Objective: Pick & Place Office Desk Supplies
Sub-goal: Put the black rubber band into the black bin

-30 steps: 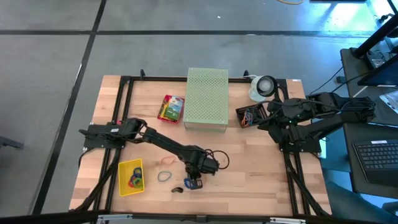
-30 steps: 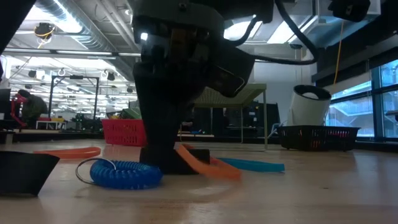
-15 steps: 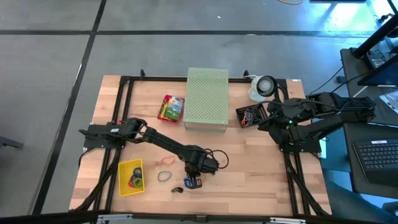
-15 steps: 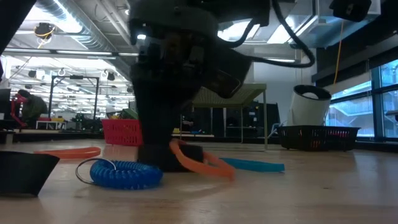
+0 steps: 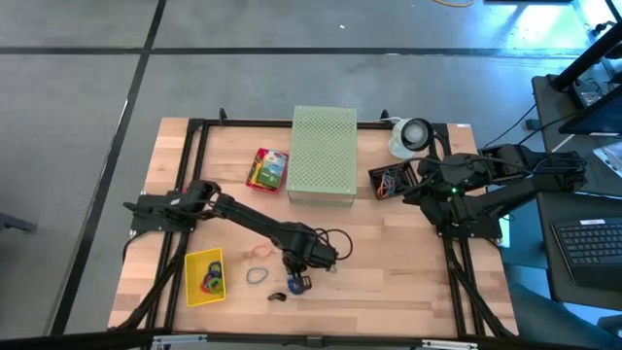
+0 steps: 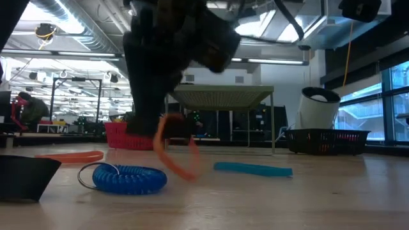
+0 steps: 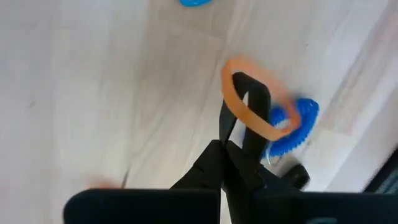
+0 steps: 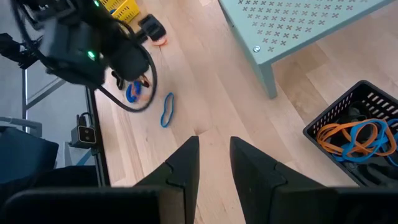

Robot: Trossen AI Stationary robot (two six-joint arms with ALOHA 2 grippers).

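One orange rubber band (image 7: 249, 107) hangs pinched between the closed fingers of the left gripper (image 7: 244, 106), raised clear of the table (image 5: 408, 272) just above the blue coiled loop (image 6: 128, 178). A flat blue band (image 6: 253, 169) lies on the wood a little beyond that coil, and another orange band (image 6: 70, 156) lies near it on the other side. The yellow tray (image 5: 191, 267) holding more bands sits well to the coil's side. The right gripper (image 8: 214, 160) waits far off by the black basket (image 8: 348, 118), fingers parted and holding nothing.

Two dark jointed arms (image 5: 258, 223) (black looping cables)
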